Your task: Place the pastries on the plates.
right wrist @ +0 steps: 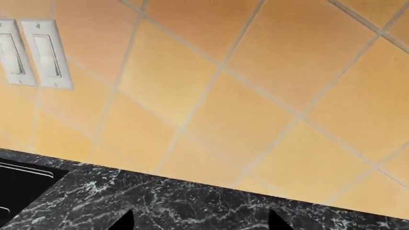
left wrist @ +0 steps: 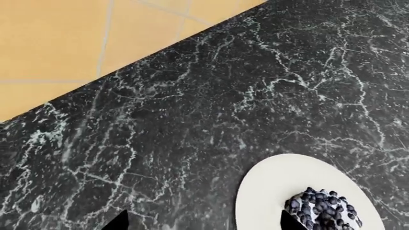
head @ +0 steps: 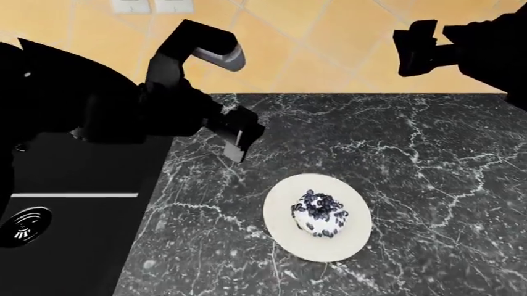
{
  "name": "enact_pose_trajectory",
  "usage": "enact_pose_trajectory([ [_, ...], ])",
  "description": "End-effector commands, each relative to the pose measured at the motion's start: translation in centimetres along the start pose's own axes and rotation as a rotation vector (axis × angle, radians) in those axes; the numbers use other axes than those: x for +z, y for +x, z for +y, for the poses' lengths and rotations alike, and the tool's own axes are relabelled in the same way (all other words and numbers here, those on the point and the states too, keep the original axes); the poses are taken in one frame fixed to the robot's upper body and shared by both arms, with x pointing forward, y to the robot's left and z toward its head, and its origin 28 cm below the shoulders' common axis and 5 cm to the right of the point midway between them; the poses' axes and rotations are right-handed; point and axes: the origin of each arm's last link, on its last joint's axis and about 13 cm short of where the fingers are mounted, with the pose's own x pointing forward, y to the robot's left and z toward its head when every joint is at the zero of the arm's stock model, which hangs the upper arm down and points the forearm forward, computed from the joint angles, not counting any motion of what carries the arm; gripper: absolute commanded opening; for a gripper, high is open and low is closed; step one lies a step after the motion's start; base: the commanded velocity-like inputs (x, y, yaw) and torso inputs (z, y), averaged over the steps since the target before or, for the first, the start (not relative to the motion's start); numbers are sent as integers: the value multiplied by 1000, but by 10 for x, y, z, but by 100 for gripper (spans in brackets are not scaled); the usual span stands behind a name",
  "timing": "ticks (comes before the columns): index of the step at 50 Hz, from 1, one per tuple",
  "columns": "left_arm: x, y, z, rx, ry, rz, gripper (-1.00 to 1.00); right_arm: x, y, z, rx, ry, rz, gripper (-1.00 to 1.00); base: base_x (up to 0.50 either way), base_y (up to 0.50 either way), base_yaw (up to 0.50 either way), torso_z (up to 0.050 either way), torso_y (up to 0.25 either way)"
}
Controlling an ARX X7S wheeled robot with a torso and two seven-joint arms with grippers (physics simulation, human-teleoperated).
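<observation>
A white-iced pastry with dark specks point(head: 319, 213) sits on a cream-white plate point(head: 284, 233) on the black marble counter. In the left wrist view the same pastry point(left wrist: 323, 208) lies on the plate point(left wrist: 275, 182), right beside one fingertip. My left gripper point(head: 239, 138) hovers above the counter, up and to the left of the plate. It is open point(left wrist: 204, 224), with only the counter and the plate's edge showing between its tips. Raised high at the back right, my right gripper point(head: 416, 48) is also open point(right wrist: 200, 221) and holds nothing.
A black sink point(head: 74, 234) with a round drain point(head: 24, 225) adjoins the counter point(head: 428, 185) on the left. Behind the counter rises an orange tiled wall point(right wrist: 255, 96) with white switches point(right wrist: 35, 52).
</observation>
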Motion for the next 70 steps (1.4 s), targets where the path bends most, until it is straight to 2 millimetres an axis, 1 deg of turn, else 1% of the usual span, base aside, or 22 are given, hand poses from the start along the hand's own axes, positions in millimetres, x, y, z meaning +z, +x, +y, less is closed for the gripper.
enact_pose_trajectory([
  [1, -14, -5, 9, 59, -50, -52, 100, 1, 0, 0, 0, 5, -13, 100, -500, 0, 0, 0, 0],
  [3, -14, -5, 12, 74, -61, -67, 100, 2, 0, 0, 0, 5, -15, 100, -500, 0, 0, 0, 0],
  [7, -16, -3, 9, 76, -60, -74, 100, 2, 0, 0, 9, -6, -6, 100, -500, 0, 0, 0, 0],
  [9, -16, -8, 13, 75, -63, -75, 100, 2, 0, 1, 12, -9, -12, 100, -500, 148, 0, 0, 0],
  [13, -18, -8, 13, 78, -66, -78, 100, 3, 1, 0, 10, -18, -22, 100, -500, 247, 0, 0, 0],
  [23, -24, -4, 13, 80, -74, -75, 100, 2, 0, 1, 26, -33, -5, 100, -495, 358, 0, 0, 0],
  [25, -26, -6, 15, 81, -74, -76, 100, 2, 0, 1, 28, -31, -4, 100, -455, 432, 0, 0, 0],
  [31, -26, -5, 15, 91, -78, -84, 100, 2, 0, 2, 33, -46, -5, 100, -305, 494, 0, 0, 0],
  [35, -29, -8, 19, 97, -78, -83, 100, 2, 0, 2, 35, -58, 1, 100, -20, 500, 0, 0, 0],
  [43, -30, -5, 18, 108, -78, -90, 100, 1, 0, 1, 33, -72, 9, 100, 0, 500, 0, 0, 0],
  [46, -32, -7, 21, 109, -81, -89, 100, 1, 0, 1, 30, -73, 11, 100, 0, 500, 0, 0, 0],
  [48, -30, -5, 20, 110, -80, -89, 100, 1, 0, 1, 27, -75, 11, 100, 0, 500, 0, 0, 0],
  [54, -26, -7, 21, 117, -84, -109, 100, 1, 0, 0, 27, -73, 11, 100, 0, 500, 0, 0, 0],
  [57, -30, -5, 20, 117, -76, -96, 100, 1, 0, 0, 26, -73, 13, 100, 0, 500, 0, 0, 0],
  [59, -27, -8, 23, 120, -83, -104, 100, 1, 0, 1, 25, -72, 11, 100, 0, 500, 0, 0, 0],
  [64, -32, -8, 25, 129, -86, -96, 100, 1, 0, 0, 24, -69, 11, 100, 0, 500, 0, 0, 0],
  [69, -31, -9, 26, 132, -90, -102, 100, 0, 0, 1, 25, -68, 15, 100, 0, 500, 0, 0, 0],
  [70, -31, -11, 28, 133, -90, -101, 100, -28, -7, 12, 29, -51, 21, 100, 0, 500, 0, 0, 0],
])
